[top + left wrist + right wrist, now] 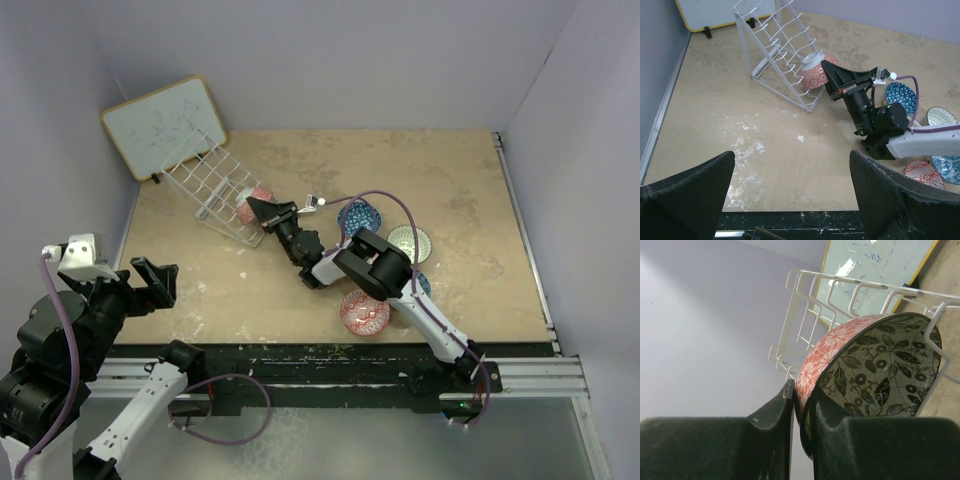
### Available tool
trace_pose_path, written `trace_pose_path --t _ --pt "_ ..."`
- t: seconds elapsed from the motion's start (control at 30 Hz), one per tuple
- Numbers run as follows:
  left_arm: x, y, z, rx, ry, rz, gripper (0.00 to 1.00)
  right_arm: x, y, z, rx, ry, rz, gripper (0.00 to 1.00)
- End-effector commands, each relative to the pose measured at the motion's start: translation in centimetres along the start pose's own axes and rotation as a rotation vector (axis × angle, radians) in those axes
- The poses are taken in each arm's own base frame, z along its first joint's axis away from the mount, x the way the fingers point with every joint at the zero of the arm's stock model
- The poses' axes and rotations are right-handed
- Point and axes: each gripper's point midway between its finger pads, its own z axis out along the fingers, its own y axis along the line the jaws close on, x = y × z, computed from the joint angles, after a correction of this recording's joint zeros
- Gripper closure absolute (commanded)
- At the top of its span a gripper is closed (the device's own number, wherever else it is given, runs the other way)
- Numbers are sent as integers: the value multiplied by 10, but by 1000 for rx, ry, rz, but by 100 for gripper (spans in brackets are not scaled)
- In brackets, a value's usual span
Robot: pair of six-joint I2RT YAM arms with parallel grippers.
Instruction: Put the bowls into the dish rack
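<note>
**Writing:** whiteboard (165,125), wood-framed, propped at the far left corner. It carries faint blue scribbles that are too faint to read. No brand or label shows on any other item.

**Dish rack** (205,185): white wire grid with looped tines on a tilted rectangular frame. It stands on the tabletop (450,190) just in front of the whiteboard.

**Coral bowl** (875,370): glazed ceramic, round. The outside has a coral-red flower print. The inside is cream with dark grey leaves and blossoms. It stands on edge among the wires at the rack's low right end.

**Right claw** (801,390): black, with wedge-shaped fingers. The arm is stretched low across the tabletop toward the rack. The claw is narrowed onto the coral bowl's rim, with one finger against the outer wall and one inside.

**Left claw** (155,282): raised near the left edge, well apart from the rack, with its fingers spread wide and nothing between them.

**Loose bowls, right of centre on the mottled beige tabletop:**
- Blue bowl (358,215).
- Cream bowl (408,242).
- Red bowl (365,312), nearest the bases.
- Second blue bowl (422,285), partly hidden by the right arm.
</note>
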Motion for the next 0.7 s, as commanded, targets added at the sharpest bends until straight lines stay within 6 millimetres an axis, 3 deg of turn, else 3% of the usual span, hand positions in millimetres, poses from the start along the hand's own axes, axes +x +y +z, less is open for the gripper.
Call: trace_pose_path --t 0.0,0.13,0.4,0.43,0.47,0.67 --pt "-7 -1 0 11 -34 14 1 -12 31 4 -110 -44 40 76" --pt "-6 -2 1 15 -36 12 1 -17 26 1 -53 -67 35 51" --pt "-7 -4 1 26 -40 3 1 -22 20 -5 11 -80 50 19" --pt "-7 -4 1 24 -40 1 1 -23 20 -6 17 -82 47 6" --pt "-7 -4 0 26 -42 -1 1 -24 22 -6 21 -84 45 1" --pt "-11 -5 -3 30 -53 -13 1 -26 33 -3 32 -79 19 0"
